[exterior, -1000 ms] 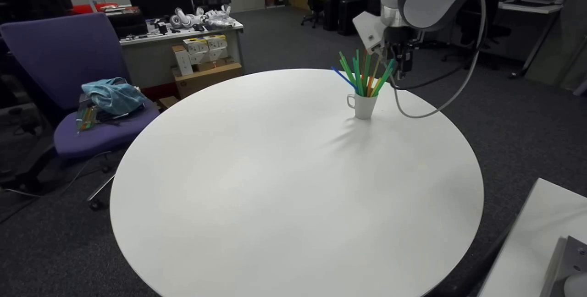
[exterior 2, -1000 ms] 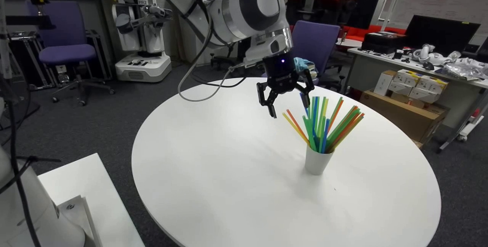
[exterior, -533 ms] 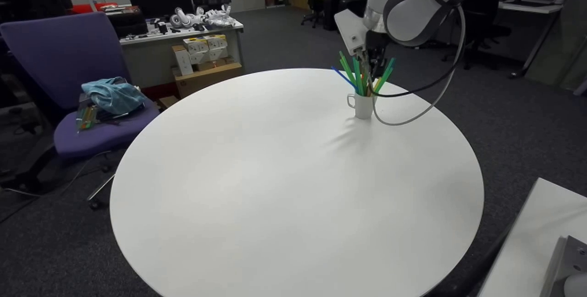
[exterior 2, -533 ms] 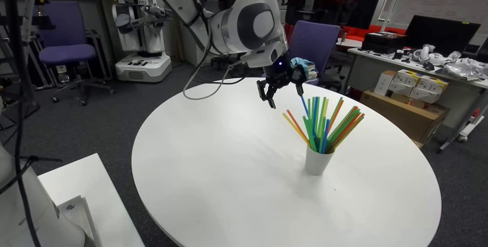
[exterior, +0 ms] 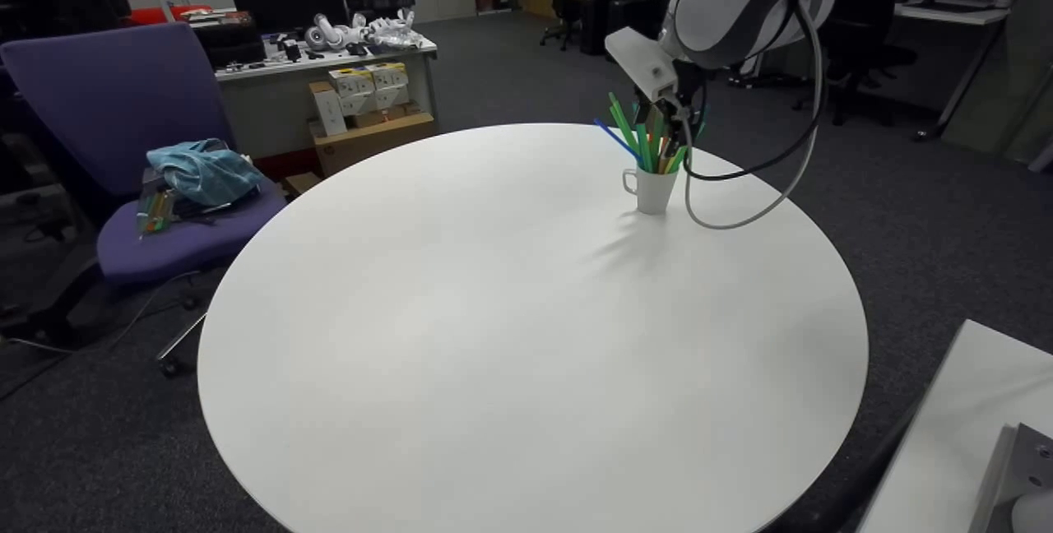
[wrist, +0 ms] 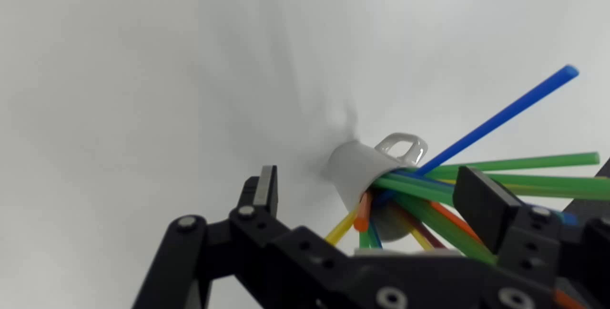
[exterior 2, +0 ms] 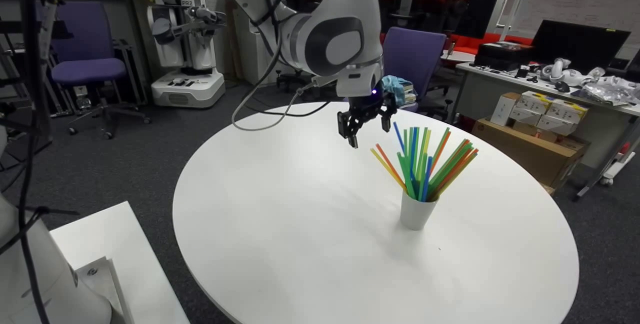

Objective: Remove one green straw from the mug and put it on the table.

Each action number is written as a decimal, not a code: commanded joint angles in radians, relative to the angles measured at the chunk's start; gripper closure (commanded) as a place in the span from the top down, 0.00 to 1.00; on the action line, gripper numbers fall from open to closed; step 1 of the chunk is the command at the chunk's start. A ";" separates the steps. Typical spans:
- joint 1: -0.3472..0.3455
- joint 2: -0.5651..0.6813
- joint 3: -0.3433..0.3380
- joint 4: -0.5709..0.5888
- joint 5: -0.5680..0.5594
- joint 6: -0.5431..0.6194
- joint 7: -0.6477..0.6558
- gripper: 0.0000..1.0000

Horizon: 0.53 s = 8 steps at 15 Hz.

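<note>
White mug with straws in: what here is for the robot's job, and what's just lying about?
For the job:
thin green straws, one to come out
white mug with a handle
round white table, for the straw
robot's black fingers

Not for the job:
long blue straw in that mug
crumpled light-blue cloth on a purple chair
brown cardboard box
</note>
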 commanded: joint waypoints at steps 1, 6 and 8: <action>0.062 -0.029 -0.122 0.013 -0.198 -0.078 0.081 1.00; 0.065 -0.030 -0.154 0.025 -0.327 -0.134 0.096 1.00; 0.062 -0.029 -0.149 0.027 -0.327 -0.144 0.086 1.00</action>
